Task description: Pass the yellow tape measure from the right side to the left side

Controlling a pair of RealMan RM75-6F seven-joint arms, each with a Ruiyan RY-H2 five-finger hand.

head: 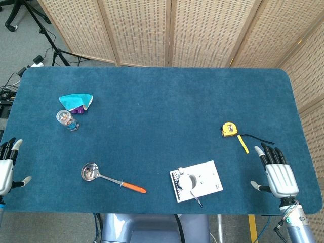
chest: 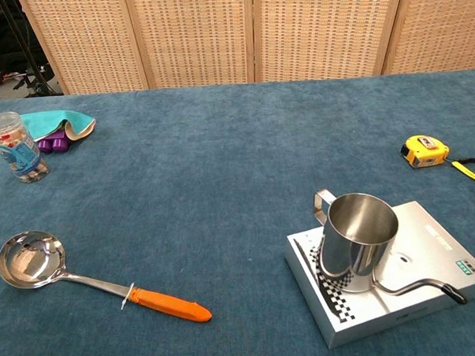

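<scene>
At the far left edge of the blue worktop (head: 152, 101) the left hand (head: 7, 163) hovers with its fingers spread and nothing in them. Near it toward the back lie a teal cloth (head: 76, 100) and a small clear jar (head: 67, 120) just beside it. A ladle (head: 110, 179) with an orange handle lies at the front. Right of the middle a steel cup (chest: 357, 236) stands on a flat white box (head: 197, 180). The yellow tape measure (head: 229, 129) sits on the right side, its strip pulled out a little, near the right hand (head: 276, 171) but apart from it; that hand hovers flat, fingers spread, empty.
</scene>
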